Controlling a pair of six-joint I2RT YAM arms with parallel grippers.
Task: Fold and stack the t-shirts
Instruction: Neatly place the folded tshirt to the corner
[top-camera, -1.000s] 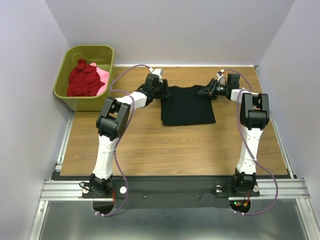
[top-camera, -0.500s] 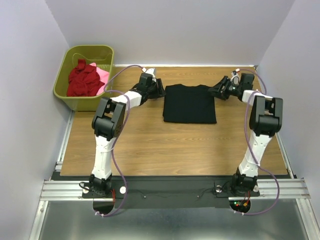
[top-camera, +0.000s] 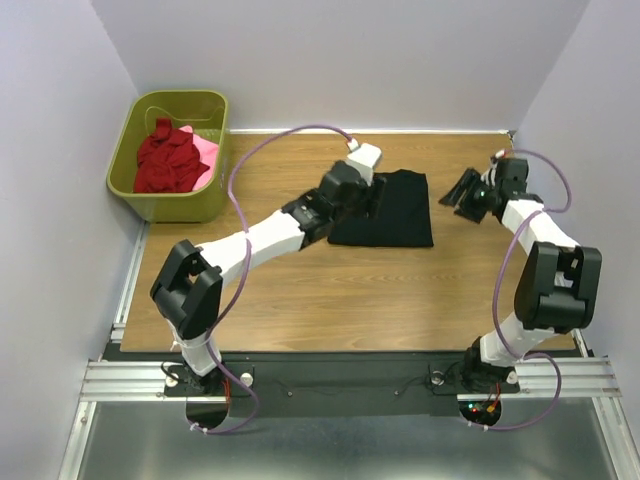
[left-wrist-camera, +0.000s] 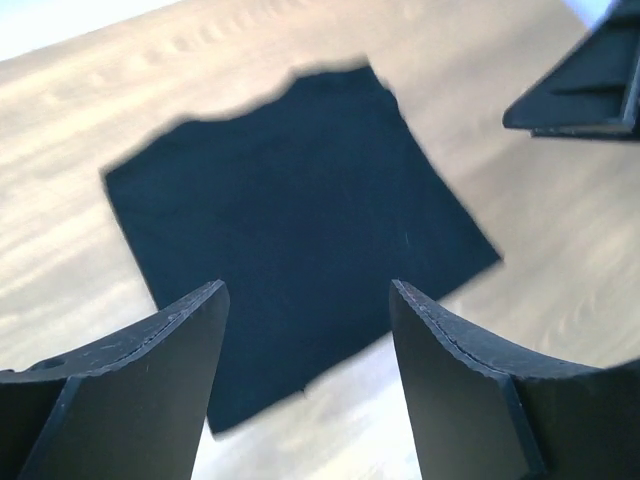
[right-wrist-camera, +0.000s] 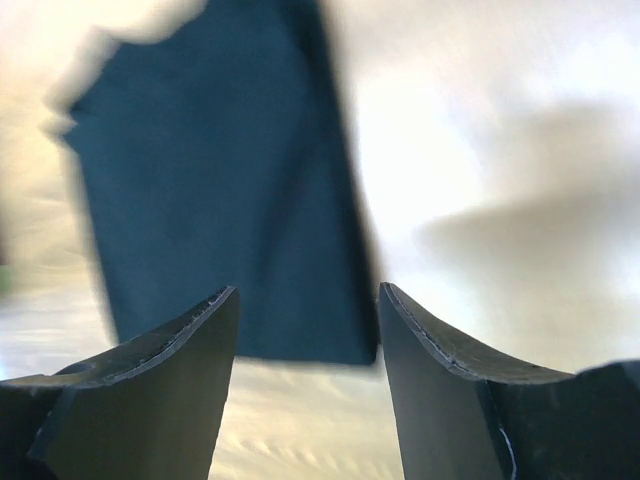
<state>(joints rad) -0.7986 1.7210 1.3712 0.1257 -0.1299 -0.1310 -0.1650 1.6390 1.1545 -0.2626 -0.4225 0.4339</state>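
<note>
1 black t-shirt (top-camera: 400, 212) lies flat on the desk (top-camera: 300, 290), folded into a neat rectangle, toward the far side and slightly right of centre. In the left wrist view it (left-wrist-camera: 300, 210) shows 4 fairly straight edges and lies smooth.

There are 2 arms. The left end effector (top-camera: 372, 195) hangs over the left part of the black shirt; its 2 fingers (left-wrist-camera: 150, 380) stand wide apart with nothing between them, the cloth visible below the gap. The right end effector (top-camera: 458, 190) sits to the right of the shirt, apart from it, over bare wood. Its 2 fingers (right-wrist-camera: 450, 390) are also spread wide and hold nothing, with the shirt's right edge (right-wrist-camera: 220, 200) blurred beyond them.

1 olive-green basket (top-camera: 175, 207) stands at the far left corner. Inside it are 1 crumpled dark red heap (top-camera: 165, 160) and 1 pink piece (top-camera: 205, 150) against its right side; how many shirts make up the red heap cannot be told.
</note>
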